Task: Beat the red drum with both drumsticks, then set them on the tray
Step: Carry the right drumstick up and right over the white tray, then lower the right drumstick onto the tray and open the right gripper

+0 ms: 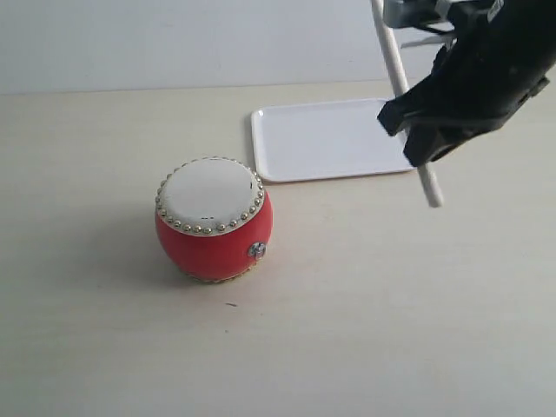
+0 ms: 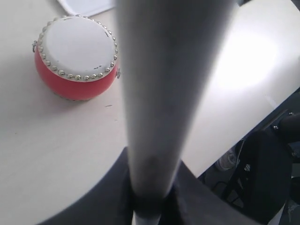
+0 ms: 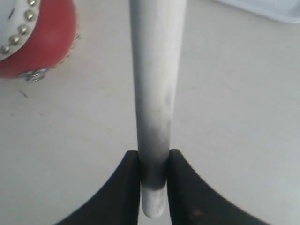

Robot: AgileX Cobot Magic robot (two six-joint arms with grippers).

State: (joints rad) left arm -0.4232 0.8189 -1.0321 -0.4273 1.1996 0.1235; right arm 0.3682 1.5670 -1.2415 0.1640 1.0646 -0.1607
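The red drum [image 1: 214, 220] with its cream skin and brass studs stands on the table, left of centre; it also shows as the drum [image 2: 75, 57] and the drum [image 3: 33, 40]. Behind it to the right lies the white tray [image 1: 326, 139]. My right gripper [image 1: 415, 130] hangs over the tray's right end, shut on a pale drumstick [image 1: 406, 91] that slants steeply down. In the right wrist view the gripper [image 3: 153, 166] clamps that drumstick [image 3: 157, 79]. My left gripper [image 2: 151, 199] is shut on the other drumstick [image 2: 166, 84], held high above the table; it is outside the exterior view.
The pale table [image 1: 365, 313] spreads round the drum. Its edge [image 2: 243, 136] shows in the left wrist view, with dark equipment [image 2: 267, 178] below it. A corner of the tray [image 2: 84, 5] lies beyond the drum there.
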